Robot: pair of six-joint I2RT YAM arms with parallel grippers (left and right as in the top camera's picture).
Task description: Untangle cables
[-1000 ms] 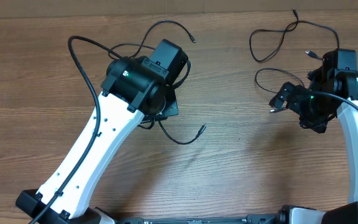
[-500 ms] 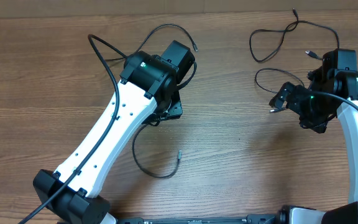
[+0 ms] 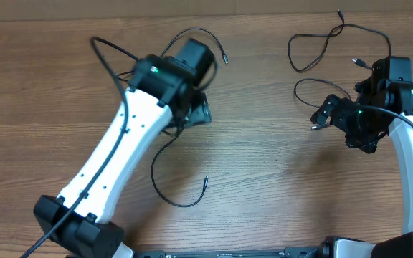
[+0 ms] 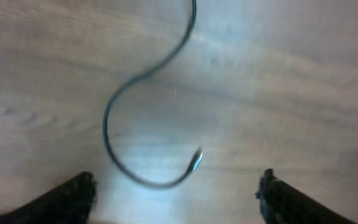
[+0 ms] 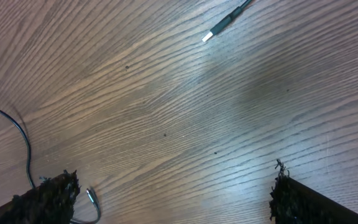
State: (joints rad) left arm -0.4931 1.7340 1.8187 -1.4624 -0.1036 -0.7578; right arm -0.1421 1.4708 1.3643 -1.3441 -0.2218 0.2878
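Note:
One thin black cable lies loose on the wood below my left gripper, curling round to a small plug end. In the left wrist view the same cable curves on the table ahead of my left gripper, which is open and apart from it. A second cable arcs behind the left arm. At the back right lie more loose cable loops. My right gripper stands open beside them. In the right wrist view my right gripper holds nothing, with a cable plug beside its left finger and a white-tipped plug farther ahead.
The table is bare brown wood. The left arm's white link crosses the left half, with its thick black wire arching over it. The right arm stands along the right edge.
My left gripper has gone from shut to open and let go of the cable. The cable's free end dropped onto the table into a loop. The left wrist swung slightly forward. The right arm stayed still.

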